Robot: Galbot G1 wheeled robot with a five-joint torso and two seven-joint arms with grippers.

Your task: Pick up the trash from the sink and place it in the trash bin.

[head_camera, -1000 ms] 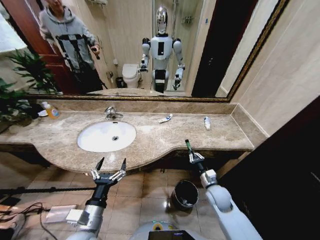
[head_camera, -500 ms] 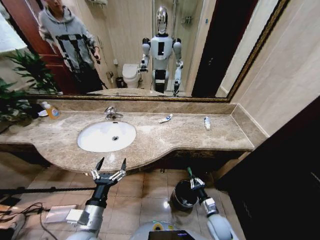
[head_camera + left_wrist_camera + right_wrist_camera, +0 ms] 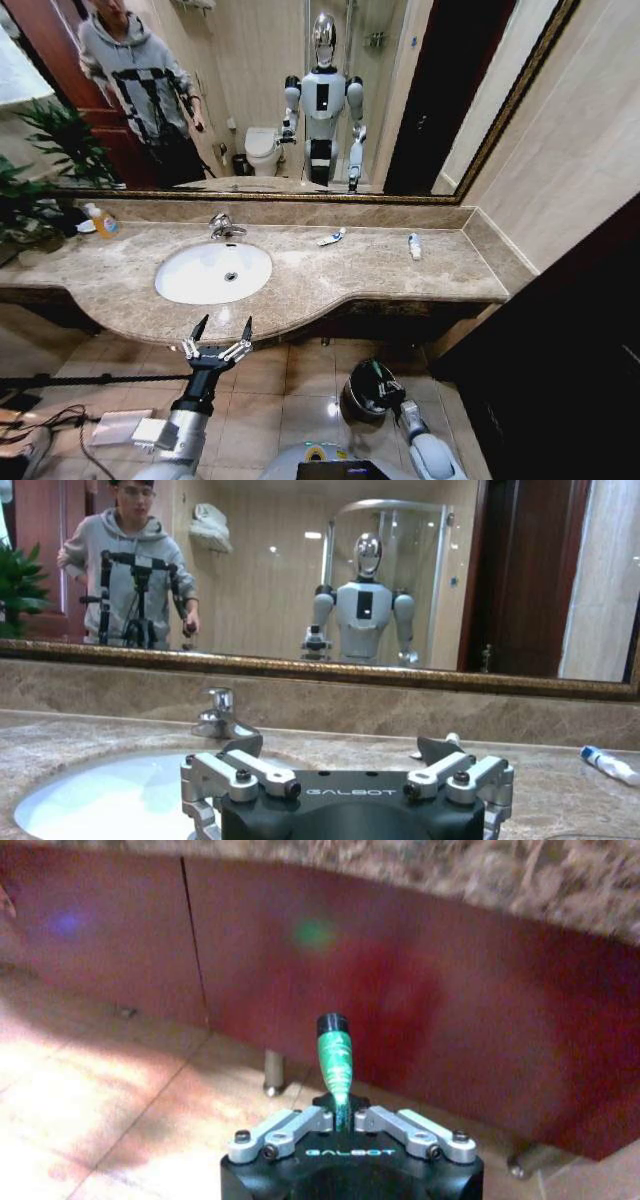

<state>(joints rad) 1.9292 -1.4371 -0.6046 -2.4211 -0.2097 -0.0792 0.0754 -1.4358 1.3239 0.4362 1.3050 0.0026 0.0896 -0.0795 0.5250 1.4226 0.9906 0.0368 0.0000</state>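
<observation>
Green bottle: the tiny green bottle (image 3: 334,1057) with a black cap stuck up from the right gripper (image 3: 341,1119), which was pinched tight on its thin bottom end.
Right gripper: in the head view it (image 3: 386,392) was low down, right over the mouth of the black trash bin (image 3: 356,403) on the tiled floor, under the counter edge.
Left gripper: it (image 3: 216,345) hung in front of the counter, just before the sink (image 3: 200,283), with its fingers spread wide and nothing in them.
Sink: the white bowl looked bare, with the shiny tap (image 3: 222,226) behind it.
More trash: a white tube with a blue end (image 3: 331,238) and another white tube (image 3: 414,245) lay on the marble counter (image 3: 380,270), well apart from the bin.
Soap: the orange soap bottle (image 3: 101,221) stood far off at the left end of the counter.
Risk one: the grip was only on the thin tail, so the bottle could tip or slip out too soon.
Risk two: the bin was small, so a drop near its rim could bounce the bottle onto the floor.
Risk three: the arm was close to the cupboard (image 3: 420,997) under the counter and could bump it.
</observation>
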